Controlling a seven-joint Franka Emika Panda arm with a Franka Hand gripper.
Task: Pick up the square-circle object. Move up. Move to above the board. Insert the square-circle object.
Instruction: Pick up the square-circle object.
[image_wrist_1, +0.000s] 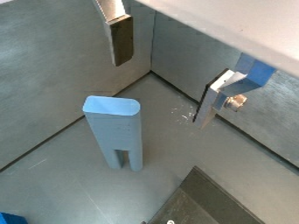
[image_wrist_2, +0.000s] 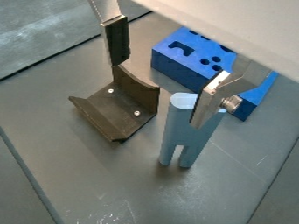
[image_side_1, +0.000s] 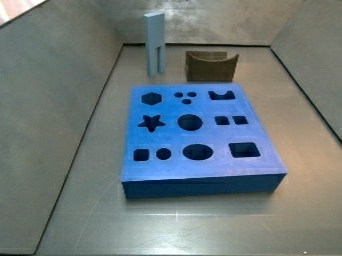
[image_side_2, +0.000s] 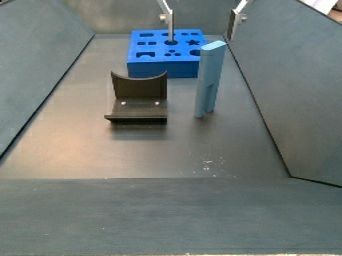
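Gripper above post, jaws open, nothing held.

The post (image_side_2: 210, 80) stands upright on the floor, prongs down, at about 3 o'clock of the fixture (image_side_2: 136, 98) and at 4 o'clock of the board (image_side_2: 170, 49) in that side view. The gripper (image_wrist_2: 163, 63) hangs over the post; its fingers (image_wrist_2: 214, 99) are spread wide apart, one on each side of the post top, not touching it. In a side view the board (image_side_1: 198, 135) lies flat, cut-outs up, with the post (image_side_1: 154, 44) at 12 o'clock behind it.
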